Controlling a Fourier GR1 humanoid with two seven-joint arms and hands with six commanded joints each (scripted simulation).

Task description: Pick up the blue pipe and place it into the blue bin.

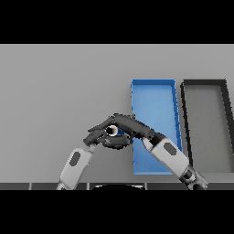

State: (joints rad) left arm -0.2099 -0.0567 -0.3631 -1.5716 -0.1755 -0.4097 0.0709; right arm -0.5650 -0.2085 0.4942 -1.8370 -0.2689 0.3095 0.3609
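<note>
Holding the blue pipe (pixel 117 132) between both hands just left of the blue bin (pixel 155 91), above the grey table (pixel 55 91).

No brand, label or writing can be read on anything here. Only a little of the pipe shows: a short blue piece with a round end with a pale rim around a dark opening, peeping out between the dark fingers, so its full length and shape cannot be told. The right hand (pixel 130 125) reaches in from the lower right, crossing over the bin's left wall, its fingers curled over and round the pipe. The left hand (pixel 98 136) comes up from the lower left and meets it, fingers bent against the pipe's left end. A dark-rimmed grey bin (pixel 203 83) stands just beside the blue one, on its right.
</note>
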